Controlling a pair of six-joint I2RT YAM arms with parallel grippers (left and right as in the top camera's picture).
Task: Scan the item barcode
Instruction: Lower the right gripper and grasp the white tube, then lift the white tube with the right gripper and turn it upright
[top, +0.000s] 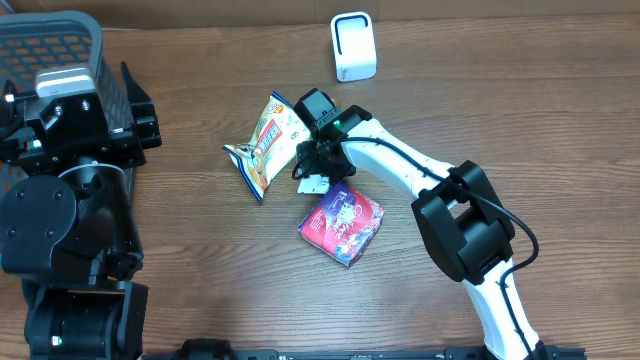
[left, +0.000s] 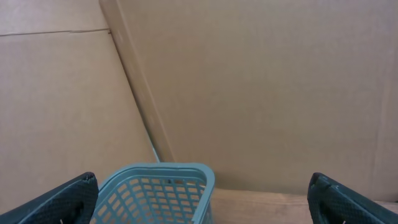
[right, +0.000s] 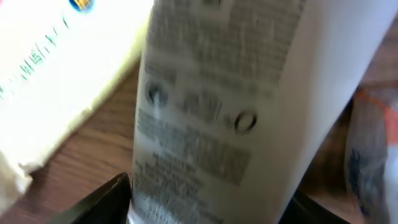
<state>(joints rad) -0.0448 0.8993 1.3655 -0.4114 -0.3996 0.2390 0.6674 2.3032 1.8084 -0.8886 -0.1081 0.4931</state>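
A brown wood-grain desk (top: 500, 100) carries everything, and a plain cardboard wall (left: 261, 93) stands behind it in the left wrist view. The white pack (right: 217, 93) sits near the middle of the overhead frame and fills the centre of the right wrist view. It is a smooth, rounded white body covered in blocks of grey print with a few round symbols, all too blurred to read, and no barcode can be made out. The right pincer (right: 208, 199) is about half open around it, and its dark fingers (right: 102, 202) stand on either side of the pack, not yet gripping it, at the bottom of the frame. Just left of the pack in the overhead view lies a crumpled yellow snack bag (top: 265, 140) with red and blue lettering that is too small to read. Just below and to the right lies a purple box (top: 342, 224) with a pink and white pattern. A pale cream packet (right: 56, 74) with faint green print shows in the upper left of the right wrist view. At the top centre of the overhead frame, well apart from the pack, stands the white scanner (top: 353, 46). At the far left, the left pincer (left: 202, 193) is spread wide with nothing in it, over a teal mesh basket (left: 158, 186).
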